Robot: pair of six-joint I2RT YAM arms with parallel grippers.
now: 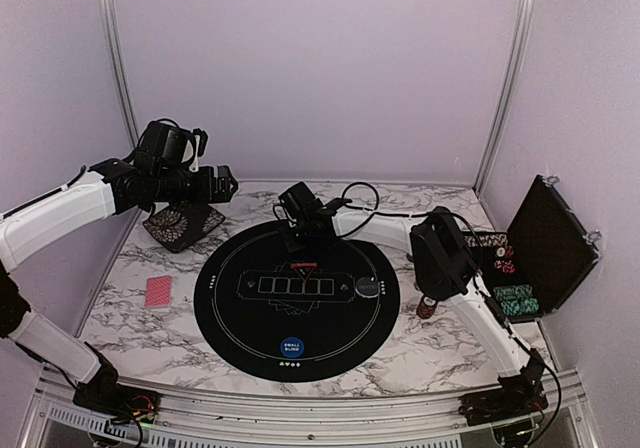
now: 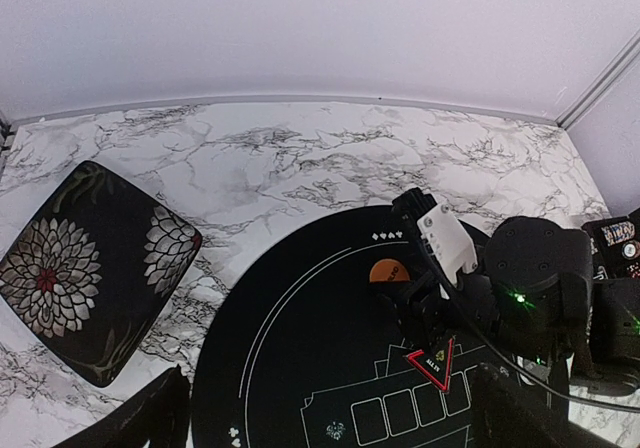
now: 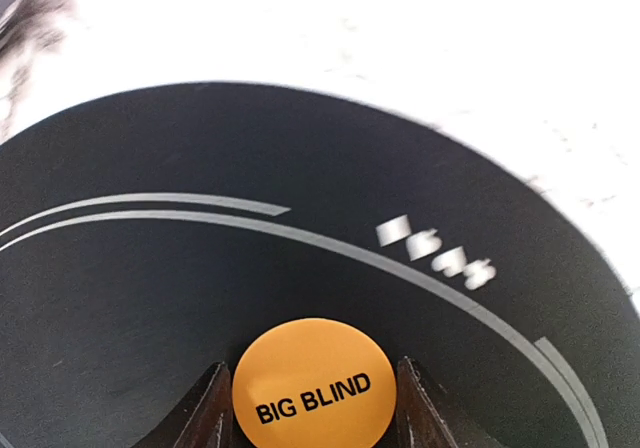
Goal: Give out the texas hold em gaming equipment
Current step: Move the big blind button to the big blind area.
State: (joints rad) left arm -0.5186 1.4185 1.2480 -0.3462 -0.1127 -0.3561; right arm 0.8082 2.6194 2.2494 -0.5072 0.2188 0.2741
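My right gripper (image 3: pixel 313 366) reaches over the far side of the round black mat (image 1: pixel 230 308), low above it. It is shut on the orange "BIG BLIND" button (image 3: pixel 312 383), one finger on each side. The left wrist view shows that button (image 2: pixel 387 270) just beyond the black triangular "ALL IN" marker (image 2: pixel 432 366), which lies on the mat. A blue button (image 1: pixel 291 347) sits at the mat's near edge and a dark-grey button (image 1: pixel 369 288) at its right. Red-backed cards (image 1: pixel 160 292) lie left of the mat. My left gripper (image 1: pixel 225 183) hovers open and empty, high at the back left.
A black square pad with a flower pattern (image 1: pixel 183 223) lies below the left gripper. The open black chip case (image 1: pixel 550 243) stands at the right edge, with teal and red chips (image 1: pixel 515 298) in it. A small chip stack (image 1: pixel 427 306) stands beside the right arm.
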